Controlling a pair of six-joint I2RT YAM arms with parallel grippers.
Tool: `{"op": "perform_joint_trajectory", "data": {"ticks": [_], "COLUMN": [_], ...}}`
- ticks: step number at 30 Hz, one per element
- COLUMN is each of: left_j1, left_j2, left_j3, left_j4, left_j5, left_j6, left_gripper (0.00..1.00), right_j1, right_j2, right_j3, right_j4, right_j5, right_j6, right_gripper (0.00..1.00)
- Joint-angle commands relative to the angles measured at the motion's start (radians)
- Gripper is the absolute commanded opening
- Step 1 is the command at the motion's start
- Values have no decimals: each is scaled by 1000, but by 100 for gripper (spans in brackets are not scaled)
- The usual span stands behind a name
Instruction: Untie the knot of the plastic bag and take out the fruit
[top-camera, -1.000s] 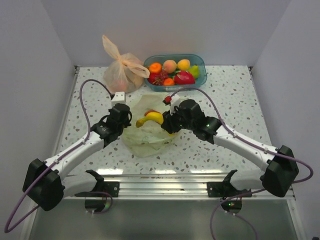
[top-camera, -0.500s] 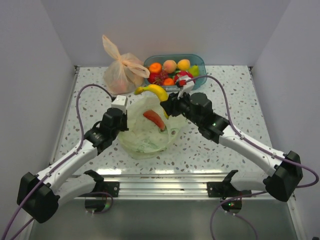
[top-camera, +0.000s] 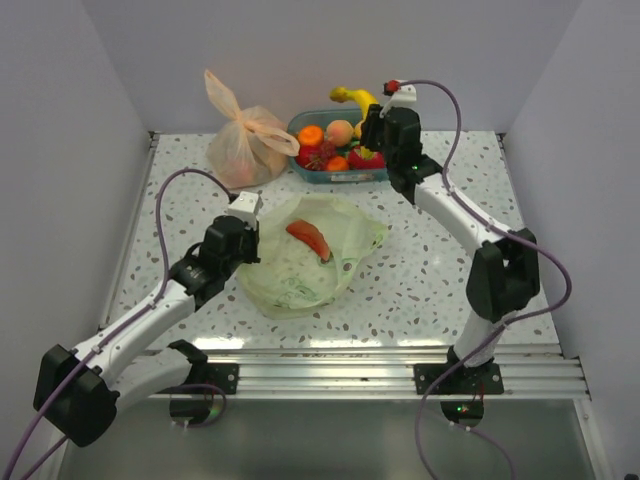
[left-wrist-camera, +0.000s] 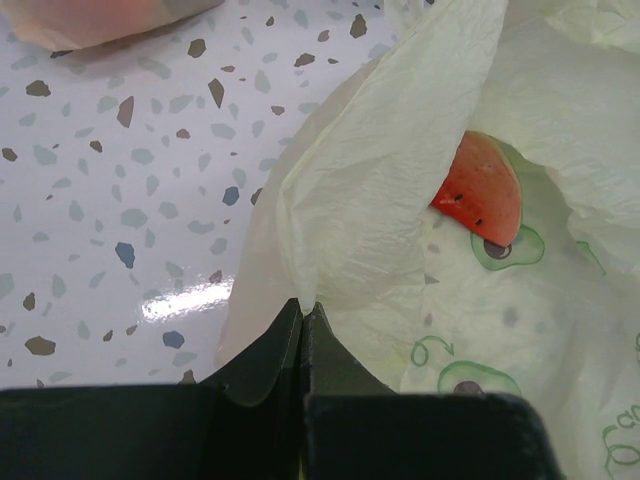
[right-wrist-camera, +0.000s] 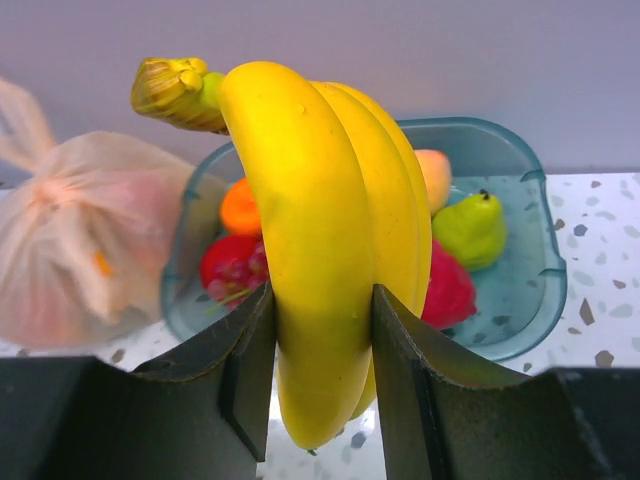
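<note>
Nearest to you, the left gripper (left-wrist-camera: 302, 305) is clamped tight on a fold of the plastic bag (top-camera: 310, 270), on the bag's left rim, so that side is pinned. The bag sits around the middle of the bench (top-camera: 440, 280), a little toward the left edge. It's lying flat with its mouth spread open. I can't spot any knot on it, so I'd call the untying part done.

Inside the open bag you've got one red slice (left-wrist-camera: 480, 190) lying on the film toward its far side. I can't make out any other fruit in there from these views.

Further back, the right gripper (right-wrist-camera: 322, 330) is closed around the banana bunch (right-wrist-camera: 320, 200), gripping it low on its body with the stem end up. It's hanging in the air above the blue basket (top-camera: 345, 178) at the far edge. The basket already holds a pile of fruit, and the orange bag (top-camera: 245, 140) sits tied up beside it, toward the far left corner.

So my read is you're mid take-out, with the bananas about to be dropped off. Next move looks like lowering over the basket and letting go somewhere the bunch won't roll off the pile. Then bring the right arm back for the red slice while the left hand holds the bag down.
</note>
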Motion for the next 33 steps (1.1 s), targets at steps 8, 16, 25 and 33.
{"op": "perform_joint_trajectory", "data": {"ticks": [8,16,25,33], "left_j1": [6,7,9,9], "left_j2": [-24,-15,-23,-11], "left_j3": [2,5,3,0], "left_j4": [66,72,75,75], "left_j5": [30,40,36,33], "left_j6": [21,22,28,33], "left_gripper": [0,0,0,0], "right_j1": [-88,-88,-68,102], "right_j2": [456,472,211,-45], "right_j3": [503,539,322,73], "right_j4": [-74,-146,-214,-328], "right_j5": [55,-31,-137,-256], "right_j6": [-165,-199,-227,-331], "right_gripper": [0,74,84,84]}}
